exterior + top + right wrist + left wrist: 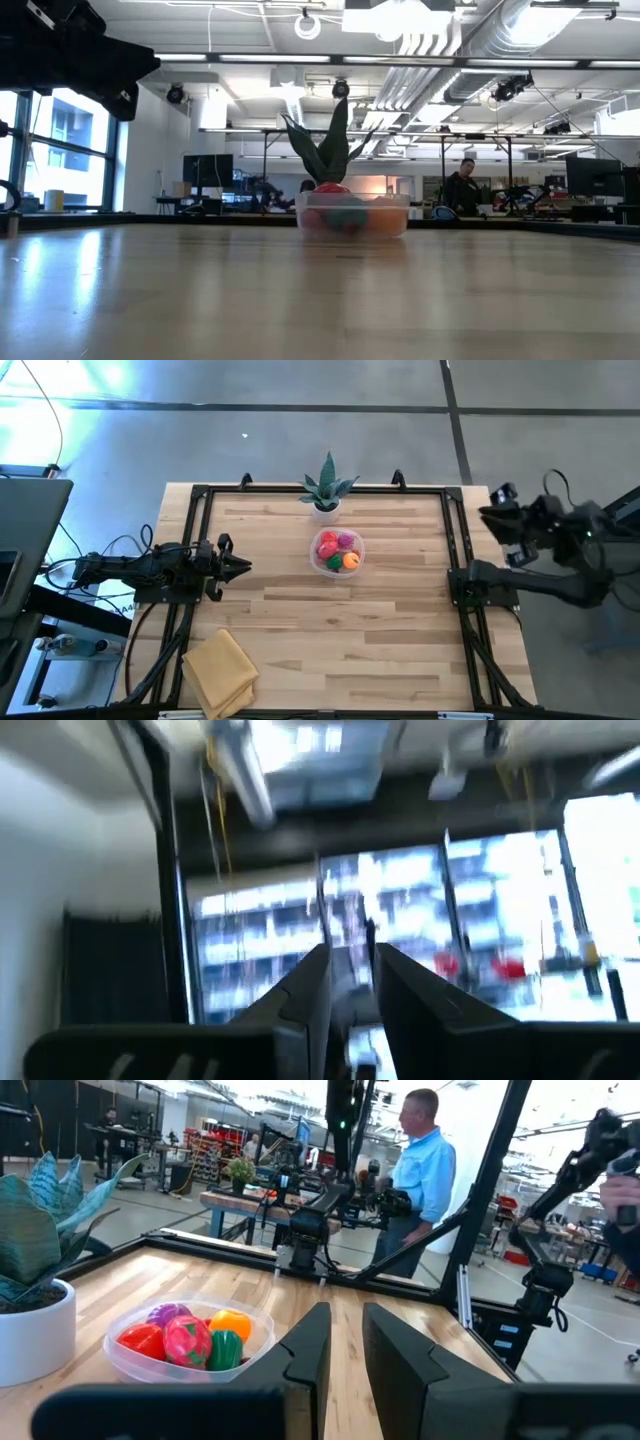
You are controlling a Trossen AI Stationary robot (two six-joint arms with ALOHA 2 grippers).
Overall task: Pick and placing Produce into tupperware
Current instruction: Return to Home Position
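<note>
The tupperware [337, 552] is seen mid-table, just in front of the potted plant [327, 488], with produce [337, 548] inside. The left gripper [236, 566], fingers narrowly parted and empty, is nearer, container to its right. The right gripper [347, 982], narrowly parted, empty, is raised off-table.

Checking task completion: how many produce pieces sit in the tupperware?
4 visible in the tupperware: red, pink, green, orange; a purple one behind makes 5; others may hide underneath.
</note>
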